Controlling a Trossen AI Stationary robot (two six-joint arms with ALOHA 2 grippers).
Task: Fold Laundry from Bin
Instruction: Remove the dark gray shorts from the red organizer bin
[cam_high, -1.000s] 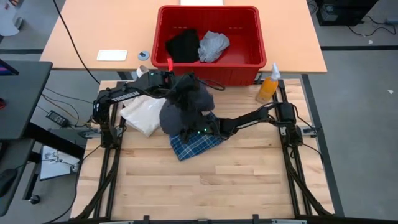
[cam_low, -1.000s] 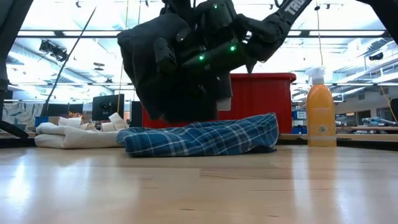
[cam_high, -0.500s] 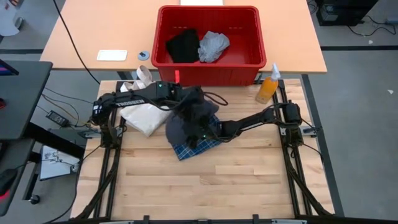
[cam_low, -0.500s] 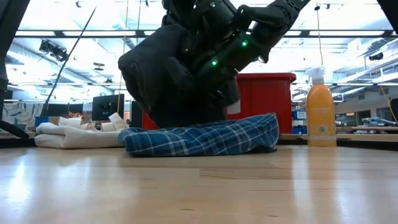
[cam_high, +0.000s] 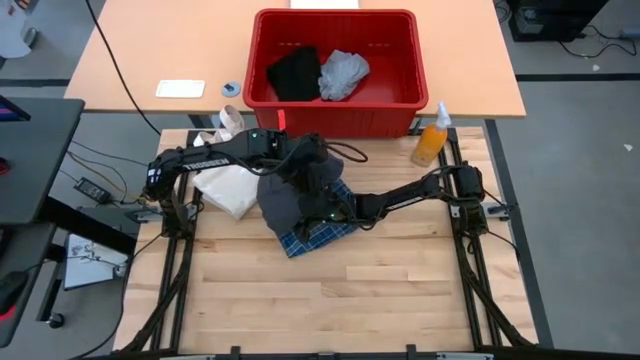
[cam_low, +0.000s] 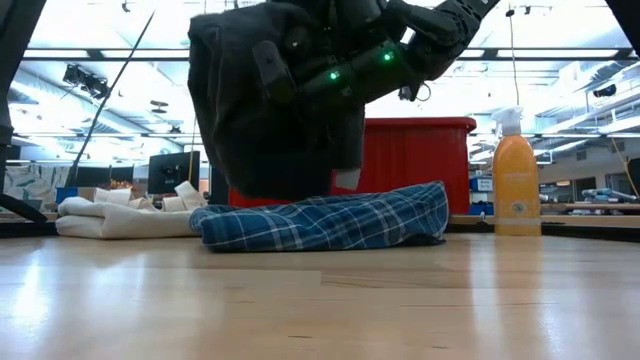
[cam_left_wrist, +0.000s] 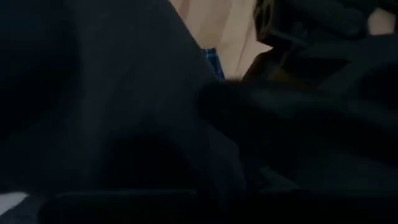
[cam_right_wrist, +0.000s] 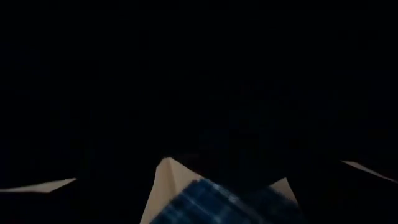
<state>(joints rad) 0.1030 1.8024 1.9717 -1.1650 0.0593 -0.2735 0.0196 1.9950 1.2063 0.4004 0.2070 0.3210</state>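
Note:
A dark charcoal-grey piece (cam_high: 285, 195) of the laundry hangs bunched over the table's middle, held between my two arms. My left gripper (cam_high: 303, 155) is shut on its top, on the side nearest the red bin (cam_high: 415, 70). My right gripper (cam_high: 314, 209) reaches in level from the table's right, with the cloth draped over it. A folded blue-and-white plaid shirt (cam_low: 330, 222) lies flat on the table below, and the dark piece's lower edge (cam_low: 280, 192) reaches down to it. A black piece (cam_high: 293, 73) and a light grey piece (cam_high: 343, 72) lie in the bin. My left gripper holds the dark piece at its bunched top (cam_high: 310, 165), slanting down from the table's far left. The cloth hides the fingers, so the number of layers cannot be told. The piece hangs below it. My right gripper is buried in the hanging cloth (cam_low: 300, 110) but for one finger, which shows outside on the near side.
A cream-white tote bag (cam_high: 228, 185) lies left of the garments. An orange spray bottle (cam_high: 432, 137) stands at the table's far right. The near half of the wooden table (cam_high: 330, 300) holds nothing else.
My left gripper has come away from the bin toward the table's near right and sunk a little, carrying the dark piece's top with it. The piece dipped onto the plaid shirt, then hung wider again. My right gripper has stayed inside the cloth.

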